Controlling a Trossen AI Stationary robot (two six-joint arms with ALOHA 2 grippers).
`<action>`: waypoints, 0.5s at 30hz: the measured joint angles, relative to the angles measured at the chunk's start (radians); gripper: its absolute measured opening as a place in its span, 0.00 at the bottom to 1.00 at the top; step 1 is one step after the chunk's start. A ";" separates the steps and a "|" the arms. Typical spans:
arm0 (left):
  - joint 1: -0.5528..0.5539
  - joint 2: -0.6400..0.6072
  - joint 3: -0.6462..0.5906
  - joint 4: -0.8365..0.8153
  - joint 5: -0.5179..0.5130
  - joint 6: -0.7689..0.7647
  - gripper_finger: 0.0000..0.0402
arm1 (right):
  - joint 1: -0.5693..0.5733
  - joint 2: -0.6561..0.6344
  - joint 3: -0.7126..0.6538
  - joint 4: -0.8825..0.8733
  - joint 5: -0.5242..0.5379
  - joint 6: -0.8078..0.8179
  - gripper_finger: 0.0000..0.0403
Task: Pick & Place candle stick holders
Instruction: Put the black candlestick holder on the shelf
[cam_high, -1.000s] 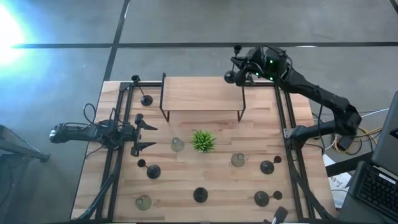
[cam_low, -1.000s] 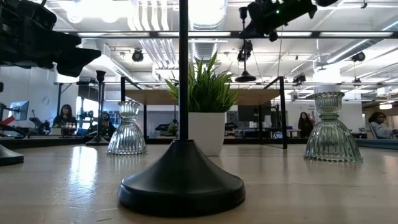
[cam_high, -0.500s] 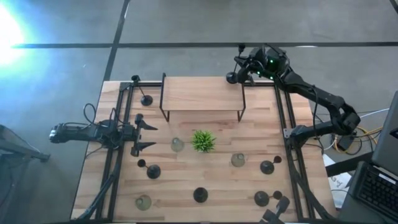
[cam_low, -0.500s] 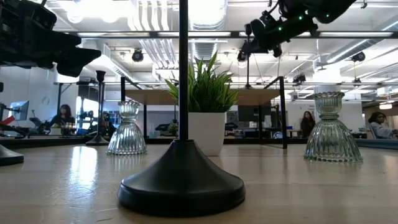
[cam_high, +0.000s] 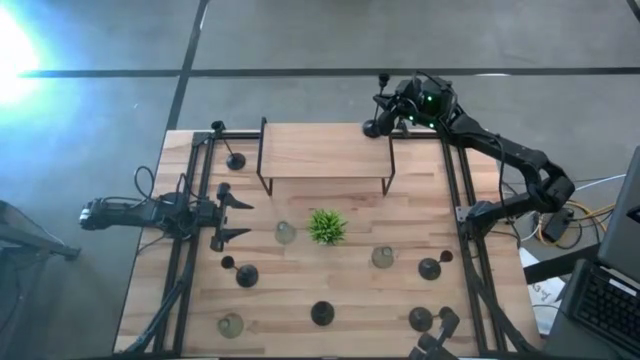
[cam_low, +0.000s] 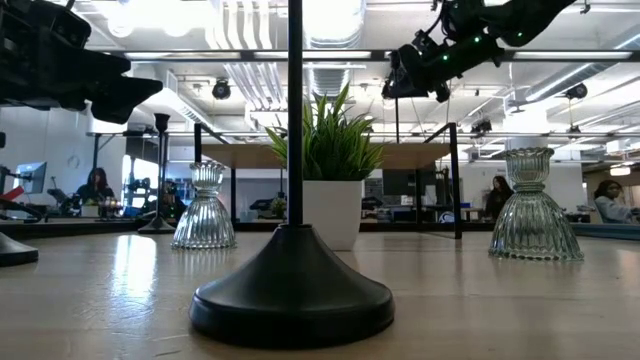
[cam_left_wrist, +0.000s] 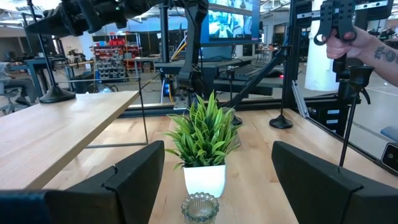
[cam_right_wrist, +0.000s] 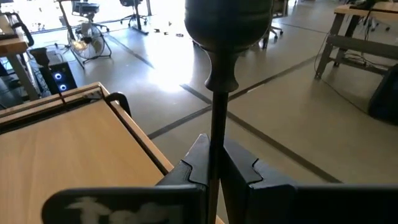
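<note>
My right gripper (cam_high: 388, 108) is at the table's far right, over the right end of the wooden shelf (cam_high: 325, 150), shut on a tall black candle stick holder (cam_high: 371, 126). Its cup top (cam_right_wrist: 229, 18) rises above the fingers. Its domed base (cam_left_wrist: 57, 94) is at the shelf's far right corner; whether it touches the shelf I cannot tell. My left gripper (cam_high: 232, 218) waits open at the table's left edge. Other black holders (cam_high: 246, 275) (cam_high: 429, 268) (cam_high: 322, 313) and glass ones (cam_high: 286, 232) (cam_high: 382, 257) stand on their bases on the table. My right gripper pinches the holder's thin stem (cam_right_wrist: 215, 140) between its two fingers, below the cup top. The fingers reach in almost level and lie across the stem. The holder stands upright in the hold, cup up, its base down at the shelf's top.
A small green plant (cam_high: 326, 226) in a white pot stands mid-table, near the shelf's front. Black frame rails (cam_high: 452, 190) run along both table sides. A person's hand (cam_left_wrist: 364, 40) shows at the table's near edge, toward the right. Candle stick holders stand between plant and near edge.
My right gripper has come down toward the shelf's far right corner, rolling slightly, with the black holder still upright in its shut fingers. The holder's base has sunk to the level of the shelf top.
</note>
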 joint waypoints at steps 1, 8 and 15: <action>0.000 0.000 0.000 0.000 0.000 0.000 0.75 | -0.002 -0.003 0.000 -0.004 0.000 0.000 0.03; 0.000 0.000 0.000 0.000 0.000 0.000 0.75 | -0.019 -0.021 0.000 -0.050 -0.015 0.024 0.03; 0.000 0.000 0.000 0.000 0.000 0.000 0.75 | -0.020 -0.020 0.000 -0.044 -0.030 0.033 0.03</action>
